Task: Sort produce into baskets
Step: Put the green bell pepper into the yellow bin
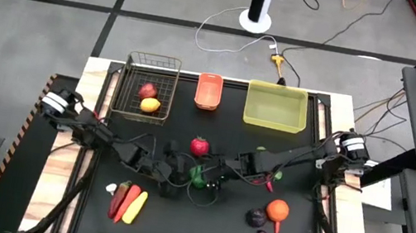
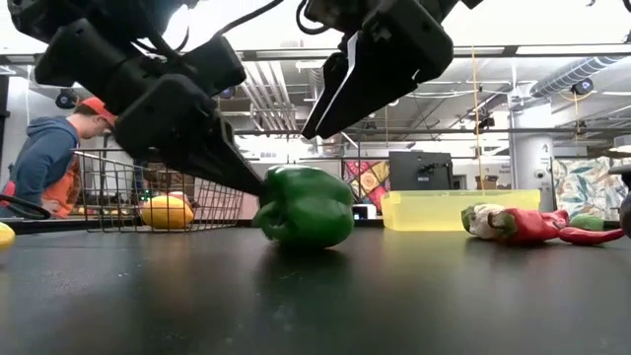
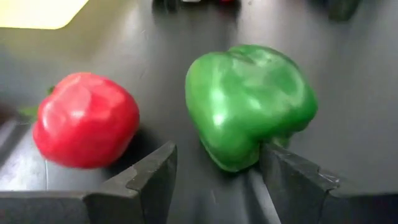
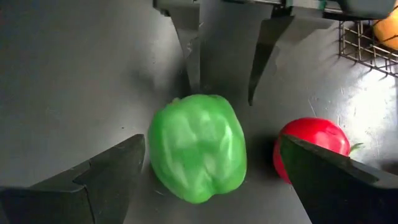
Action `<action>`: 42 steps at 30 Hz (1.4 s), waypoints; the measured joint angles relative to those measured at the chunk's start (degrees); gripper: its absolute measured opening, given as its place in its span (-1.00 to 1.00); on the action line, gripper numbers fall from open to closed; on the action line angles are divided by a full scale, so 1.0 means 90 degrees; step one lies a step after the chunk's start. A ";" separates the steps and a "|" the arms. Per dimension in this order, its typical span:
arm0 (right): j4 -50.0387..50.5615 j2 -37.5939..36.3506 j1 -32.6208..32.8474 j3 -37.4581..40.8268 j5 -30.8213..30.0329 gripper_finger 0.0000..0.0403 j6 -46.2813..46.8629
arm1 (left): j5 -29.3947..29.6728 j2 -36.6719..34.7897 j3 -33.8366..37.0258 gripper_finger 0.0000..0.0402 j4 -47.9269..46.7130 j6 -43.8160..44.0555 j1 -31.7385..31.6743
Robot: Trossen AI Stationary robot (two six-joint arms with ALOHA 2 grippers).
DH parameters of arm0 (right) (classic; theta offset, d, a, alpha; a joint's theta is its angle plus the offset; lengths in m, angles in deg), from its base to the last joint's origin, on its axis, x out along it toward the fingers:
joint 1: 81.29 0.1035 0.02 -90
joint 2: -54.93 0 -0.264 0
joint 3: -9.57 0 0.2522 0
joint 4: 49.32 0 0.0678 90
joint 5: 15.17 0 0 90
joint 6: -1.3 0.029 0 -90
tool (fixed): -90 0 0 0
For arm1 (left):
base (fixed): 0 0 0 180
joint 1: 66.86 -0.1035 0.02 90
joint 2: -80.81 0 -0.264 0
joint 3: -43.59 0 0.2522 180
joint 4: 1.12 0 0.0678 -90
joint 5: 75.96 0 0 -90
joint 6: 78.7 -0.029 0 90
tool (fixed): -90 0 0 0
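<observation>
Green pepper (image 3: 249,102) sits on the black table (image 1: 198,232) at mid-table, just beside a red tomato (image 3: 86,119). Left gripper (image 3: 214,180) is down at the table, jaws spread, pepper's near end at their tips; one fingertip (image 3: 283,163) looks to be touching it. Right gripper (image 4: 211,168) faces it from the opposite side, jaws wide, pepper between them untouched. Pepper lies on its side; stem direction is unclear.

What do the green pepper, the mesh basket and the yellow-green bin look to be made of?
Green pepper: likely moulded plastic or rubber, smooth, with soft glossy highlights and an even colour. Mesh basket: dark metal wire, seemingly, a thin open grid that shows its contents. Yellow-green bin: translucent plastic; the low view shows light glowing through its walls.
</observation>
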 joint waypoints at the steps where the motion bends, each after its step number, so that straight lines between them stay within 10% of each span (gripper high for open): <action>1: -0.0004 0.0021 -0.0002 0.0000 0.0012 0.80 -0.0052 | 0.0004 0.0000 -0.0001 0.04 0.0005 -0.0001 -0.0020; 30: -0.0104 0.0787 -0.0337 -0.0002 0.0633 0.54 -0.0129 | 0.0012 -0.0009 -0.0040 0.04 0.0004 0.0002 -0.0079; 42: 0.0334 0.0466 -0.0332 0.0010 0.0685 0.42 0.0110 | 0.0015 -0.0934 -0.0442 0.04 -0.1766 0.0073 -0.0036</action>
